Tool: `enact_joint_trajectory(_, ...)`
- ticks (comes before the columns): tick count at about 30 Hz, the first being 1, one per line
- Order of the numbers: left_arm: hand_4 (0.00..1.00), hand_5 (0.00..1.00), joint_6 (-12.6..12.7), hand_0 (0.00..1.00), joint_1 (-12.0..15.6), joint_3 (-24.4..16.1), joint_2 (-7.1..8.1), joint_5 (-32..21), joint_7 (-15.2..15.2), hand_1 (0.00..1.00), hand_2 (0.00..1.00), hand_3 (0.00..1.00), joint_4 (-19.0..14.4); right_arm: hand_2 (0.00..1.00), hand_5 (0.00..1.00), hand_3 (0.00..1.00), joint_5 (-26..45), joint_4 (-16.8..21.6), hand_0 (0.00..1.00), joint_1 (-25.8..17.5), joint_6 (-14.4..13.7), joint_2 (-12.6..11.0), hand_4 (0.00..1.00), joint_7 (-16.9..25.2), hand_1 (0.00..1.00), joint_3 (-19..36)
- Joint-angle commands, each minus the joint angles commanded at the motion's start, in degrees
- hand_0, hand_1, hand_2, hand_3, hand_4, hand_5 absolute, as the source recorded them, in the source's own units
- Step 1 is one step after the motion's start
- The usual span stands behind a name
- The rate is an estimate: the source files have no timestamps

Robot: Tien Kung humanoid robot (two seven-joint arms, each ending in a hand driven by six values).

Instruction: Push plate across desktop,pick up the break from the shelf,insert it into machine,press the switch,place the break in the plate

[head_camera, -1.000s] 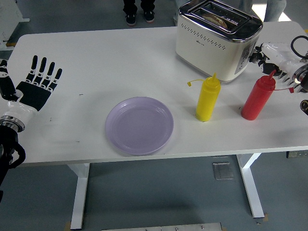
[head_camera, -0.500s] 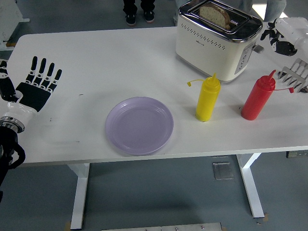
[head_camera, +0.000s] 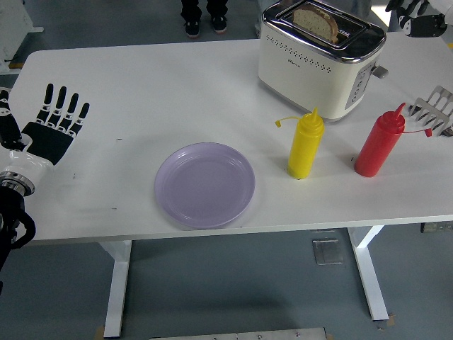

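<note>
A lilac plate [head_camera: 205, 183] lies empty near the table's front edge. A cream toaster [head_camera: 320, 58] stands at the back right with a slice of bread [head_camera: 316, 23] popped up in its slot. My left hand [head_camera: 51, 127] is held above the table at the far left, fingers spread and empty. My right hand [head_camera: 417, 18] is raised at the top right corner, above and right of the toaster, holding nothing; its fingers look loosely curled. The toaster's lever [head_camera: 379, 71] sticks out on its right side.
A yellow squeeze bottle [head_camera: 306, 144] and a red squeeze bottle [head_camera: 379, 144] stand in front of the toaster. A metal rack [head_camera: 434, 111] sits at the right edge. A person's shoes [head_camera: 202, 25] show beyond the table's far side.
The bread has popped up out of the toaster slot. My right hand has lifted from the toaster's lever up and away to the top right corner. The left hand has not moved.
</note>
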Motion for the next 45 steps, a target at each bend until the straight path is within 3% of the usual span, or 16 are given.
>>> enact_joint_trajectory(2, 0.814, 0.998, 0.0, 0.798, 0.0, 0.1, 0.13, 0.0, 0.0, 0.745, 0.699, 0.695, 0.0, 0.594, 0.002, 0.597, 2.0, -0.7, 0.495, 2.1, 1.3, 0.2, 0.483, -1.4, 0.552, -1.7)
enact_joint_trajectory(3, 0.814, 0.998, 0.0, 0.798, 0.0, 0.1, 0.19, 0.0, 0.0, 0.745, 0.699, 0.694, 0.0, 0.621, 0.074, 0.676, 3.1, -1.0, 0.491, 3.3, 1.9, 0.4, 0.590, -2.0, 0.572, -2.5)
enact_joint_trajectory(8, 0.814, 0.998, 0.0, 0.798, 0.0, 0.3, 0.52, -0.1, 0.0, 0.745, 0.699, 0.694, 0.1, 0.621, 0.074, 0.676, 7.4, -4.4, 0.491, 9.0, 3.2, 2.5, 0.590, -4.3, 0.572, -7.5)
enact_joint_trajectory(9, 0.814, 0.998, 0.0, 0.798, 0.0, 0.4, 0.59, -0.1, 0.0, 0.745, 0.699, 0.693, 0.1, 0.651, 0.139, 0.702, 8.0, -5.2, 0.491, 10.1, 3.3, 3.2, 0.639, -4.7, 0.591, -8.5)
enact_joint_trajectory(14, 0.814, 0.998, 0.1, 0.798, 0.0, 0.7, 0.95, -0.1, 0.0, 0.745, 0.699, 0.693, 0.1, 0.651, 0.139, 0.702, 11.0, -10.4, 0.491, 16.2, 3.8, 7.0, 0.639, -6.5, 0.591, -14.0)
enact_joint_trajectory(15, 0.814, 0.998, 0.1, 0.798, 0.0, 0.8, 1.02, -0.1, 0.0, 0.744, 0.699, 0.693, 0.1, 0.669, 0.195, 0.711, 11.7, -11.4, 0.510, 17.2, 4.0, 7.8, 0.652, -6.8, 0.630, -15.0)
enact_joint_trajectory(25, 0.813, 0.998, 0.1, 0.799, 0.0, 1.7, 1.61, -0.2, 0.1, 0.745, 0.699, 0.692, 0.4, 0.697, 0.218, 0.721, 18.1, -21.6, 0.535, 26.1, 4.4, 16.4, 0.664, -8.4, 0.674, -22.2)
enact_joint_trajectory(32, 0.812, 0.998, 0.1, 0.799, 0.0, 2.3, 1.98, -0.2, 0.1, 0.744, 0.698, 0.692, 0.4, 0.711, 0.217, 0.723, 21.4, -29.4, 0.546, 28.1, 3.2, 21.8, 0.667, -8.2, 0.689, -26.1)
enact_joint_trajectory(45, 0.812, 0.998, 0.1, 0.799, -0.3, 2.5, 2.24, -0.1, 0.1, 0.744, 0.698, 0.692, 0.4, 0.708, 0.265, 0.718, 24.9, -38.3, 0.526, 27.6, 0.1, 27.0, 0.694, -7.3, 0.679, -31.4)
